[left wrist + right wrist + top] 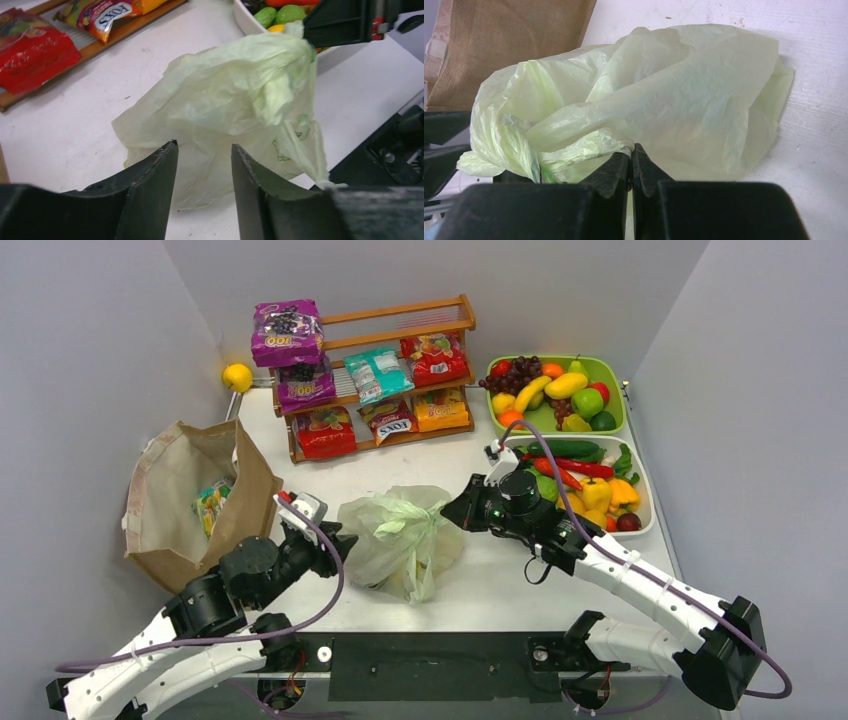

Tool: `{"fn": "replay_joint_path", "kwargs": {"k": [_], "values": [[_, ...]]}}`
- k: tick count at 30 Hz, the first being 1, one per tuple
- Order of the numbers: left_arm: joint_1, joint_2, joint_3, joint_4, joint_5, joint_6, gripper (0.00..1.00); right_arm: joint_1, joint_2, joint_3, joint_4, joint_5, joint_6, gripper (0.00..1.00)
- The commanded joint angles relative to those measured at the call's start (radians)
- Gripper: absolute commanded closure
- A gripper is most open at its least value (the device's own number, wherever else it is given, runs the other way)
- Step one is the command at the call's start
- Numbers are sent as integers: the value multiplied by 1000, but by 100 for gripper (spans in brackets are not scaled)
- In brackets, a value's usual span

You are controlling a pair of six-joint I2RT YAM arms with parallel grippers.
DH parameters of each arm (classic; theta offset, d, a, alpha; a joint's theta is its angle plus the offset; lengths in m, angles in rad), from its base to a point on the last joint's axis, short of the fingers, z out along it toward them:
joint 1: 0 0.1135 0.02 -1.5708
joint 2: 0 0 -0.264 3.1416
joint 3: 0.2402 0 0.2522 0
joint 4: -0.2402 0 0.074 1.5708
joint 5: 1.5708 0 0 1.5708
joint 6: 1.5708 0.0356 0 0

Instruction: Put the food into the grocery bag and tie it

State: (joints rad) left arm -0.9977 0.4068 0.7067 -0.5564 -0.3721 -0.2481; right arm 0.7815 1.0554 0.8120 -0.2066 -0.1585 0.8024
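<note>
room: grey walls (80,340) on three sides, white surface (480,585) between them
paper bag (190,495): brown, 9 o'clock on the surface, mouth open upward, a colourful packet (212,502) inside
wooden rack (370,370): 12 o'clock, against the back wall, three tiers, holding snack packets (288,332), one marked FOX'S
trays: 2 o'clock; green tray (608,368) at the back with toy fruit (565,385), white tray (243,21) in front of it with toy vegetables (580,468)
grocery bag (400,535): pale green, crumpled, centre of the surface just toward 6 o'clock; can't tell what's inside
right end effector (630,150): at the bag's 2 o'clock side, fingers clamped together on a bunched fold of the bag's plastic
left end effector (202,145): at the bag's 9 o'clock side, fingers spread, nothing gripped, bag's edge showing in the gap; contact unclear
yellow ball (237,377): 11 o'clock, just beside the rack's left end
</note>
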Motion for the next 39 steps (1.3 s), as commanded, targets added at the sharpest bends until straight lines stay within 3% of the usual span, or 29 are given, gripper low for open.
{"fn": "replay_joint_path", "kwargs": {"k": [1,5,12,18,29,39], "values": [[2,133,220,-82,145,68,50,10,6,65,-11,-8,-64,100],[3,280,369,-173,271,69,31,17,11,70,-12,-5,-62,100],[7,525,540,-316,337,73,28,26,9,63,-13,-10,-59,100],[21,608,586,-338,339,82,28,30,11,66,-18,-13,-60,100],[26,626,584,-323,308,80,39,30,18,72,-11,-34,-69,100],[27,666,604,-287,336,68,66,32,27,66,-1,-38,-65,100]]}}
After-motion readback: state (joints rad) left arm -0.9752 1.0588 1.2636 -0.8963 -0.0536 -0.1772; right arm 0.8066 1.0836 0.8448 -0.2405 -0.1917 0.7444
